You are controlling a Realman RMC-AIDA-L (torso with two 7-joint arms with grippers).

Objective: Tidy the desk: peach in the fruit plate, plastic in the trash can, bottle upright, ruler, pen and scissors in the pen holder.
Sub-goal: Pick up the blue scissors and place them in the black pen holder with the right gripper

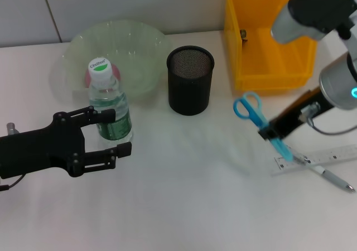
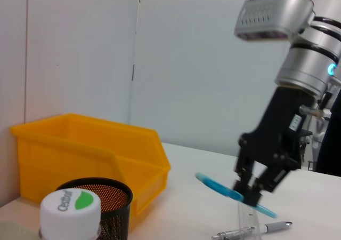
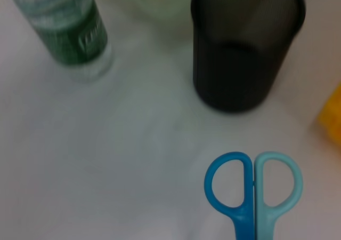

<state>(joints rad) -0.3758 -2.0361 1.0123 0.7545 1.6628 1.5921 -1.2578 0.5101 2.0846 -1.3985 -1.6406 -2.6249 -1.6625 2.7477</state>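
The bottle [image 1: 109,105] stands upright in front of the green fruit plate [image 1: 139,44]; its white cap [image 2: 70,208] shows in the left wrist view. My left gripper [image 1: 121,131] is open, with both fingers in front of the bottle. A pink peach [image 1: 87,79] lies in the plate, mostly hidden behind the bottle. My right gripper [image 1: 272,131] is shut on the blue scissors [image 1: 249,107], held above the table with handles toward the black mesh pen holder [image 1: 191,79]. The ruler [image 1: 318,158] and pen [image 1: 330,176] lie crossed below it. The plastic is out of view.
The yellow bin [image 1: 268,44] stands at the back right, behind the right arm, with a small dark item at its inner wall. A grey wall closes off the far edge of the table.
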